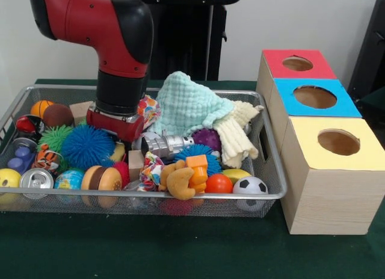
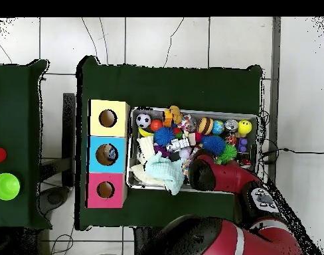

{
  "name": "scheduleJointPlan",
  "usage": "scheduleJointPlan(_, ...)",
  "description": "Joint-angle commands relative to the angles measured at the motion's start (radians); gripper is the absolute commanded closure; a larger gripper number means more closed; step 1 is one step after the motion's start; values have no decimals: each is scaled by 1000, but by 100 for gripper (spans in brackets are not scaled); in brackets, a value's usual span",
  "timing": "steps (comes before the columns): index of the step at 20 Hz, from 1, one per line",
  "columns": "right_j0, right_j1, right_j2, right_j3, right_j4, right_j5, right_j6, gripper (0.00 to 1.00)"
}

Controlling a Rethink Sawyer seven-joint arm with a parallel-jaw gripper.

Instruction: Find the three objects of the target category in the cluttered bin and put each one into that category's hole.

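Note:
A wire mesh bin [image 1: 180, 196] holds a heap of toys. Among them are a blue spiky ball [image 1: 88, 145], a green spiky ball [image 1: 54, 136], a soccer ball [image 1: 250, 185], an orange ball [image 1: 218, 183], a toy burger [image 1: 102, 178], a drink can [image 1: 36, 179] and a mint knitted cloth [image 1: 186, 106]. My gripper [image 1: 170, 145] is the red-and-black end of the arm, pointing down, low in the middle of the bin between the cloth and another blue spiky ball [image 1: 198, 153]. From above, the gripper [image 2: 178, 143] sits mid-bin beside the cloth [image 2: 166, 169].
Three wooden boxes stand beside the bin, each with a round hole: red top [image 1: 298, 64], blue top [image 1: 314, 97], yellow top [image 1: 337, 142]. A cream cloth [image 1: 236, 134] hangs toward the bin's box-side wall. A green cup [image 2: 5, 186] stands on a separate table.

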Motion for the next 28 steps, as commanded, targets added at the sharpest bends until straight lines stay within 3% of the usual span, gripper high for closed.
scheduleJointPlan(1, -104, 273, 131, -205, -13, -19, 47, 0)
scheduleJointPlan(4, -129, 255, 174, -176, -27, 14, 32, 0)
scheduleJointPlan(17, -107, 238, 169, -140, -34, 3, 49, 0)
scheduleJointPlan(23, -165, 247, 265, -61, -30, -1, 77, 0)
scheduleJointPlan(28, -121, 229, 262, -6, 22, -29, 143, 0)
